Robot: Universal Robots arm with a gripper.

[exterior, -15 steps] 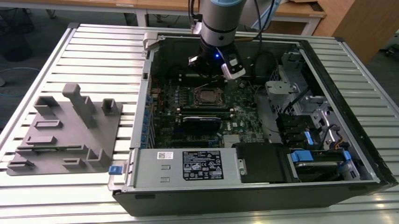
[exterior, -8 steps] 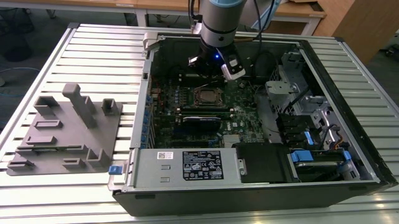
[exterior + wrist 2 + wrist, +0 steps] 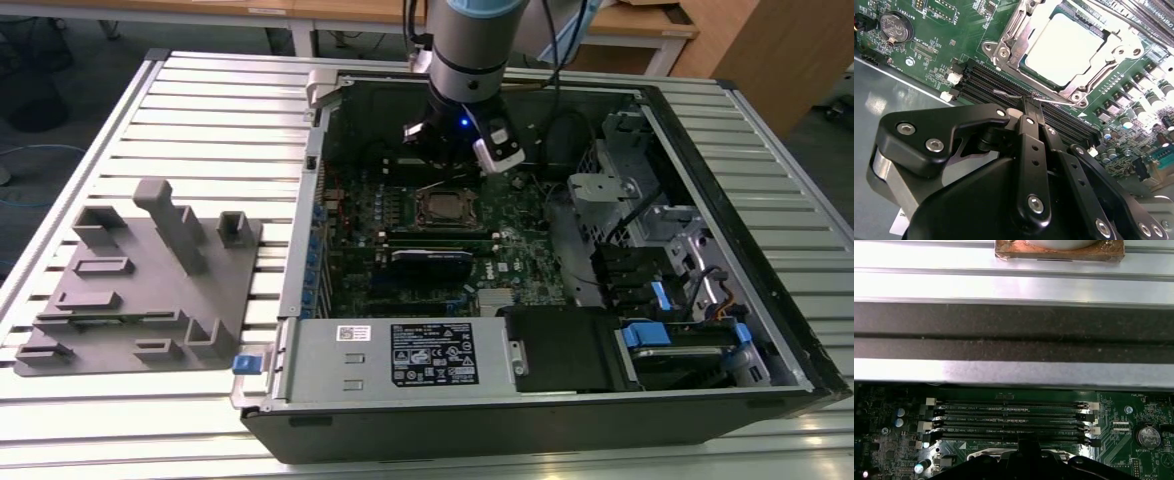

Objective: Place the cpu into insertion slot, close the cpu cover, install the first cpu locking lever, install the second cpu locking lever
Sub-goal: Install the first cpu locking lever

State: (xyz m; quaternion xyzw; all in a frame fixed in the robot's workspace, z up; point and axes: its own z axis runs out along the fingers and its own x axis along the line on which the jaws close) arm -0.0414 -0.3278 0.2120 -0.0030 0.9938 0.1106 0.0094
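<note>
In the second wrist view the cpu (image 3: 1064,42) lies flat in the insertion slot (image 3: 1004,52), its pale metal top showing through the window of the cpu cover (image 3: 1081,90), which lies down over it. A thin wire locking lever (image 3: 1004,93) runs along the socket's near edge. My gripper (image 3: 1032,106) is shut, its black fingertips (image 3: 1026,120) pressed together right at that lever, with nothing seen clamped between them. In the exterior view the arm (image 3: 461,100) hangs over the socket (image 3: 447,207) inside the open computer case.
Black memory slots (image 3: 1014,420) run beside the socket, and a coin cell battery (image 3: 1148,436) sits near them. The case wall (image 3: 1014,290) stands close behind. A labelled power-supply box (image 3: 400,355) and drive bays (image 3: 667,300) fill the case. A grey fixture block (image 3: 147,280) sits on the table.
</note>
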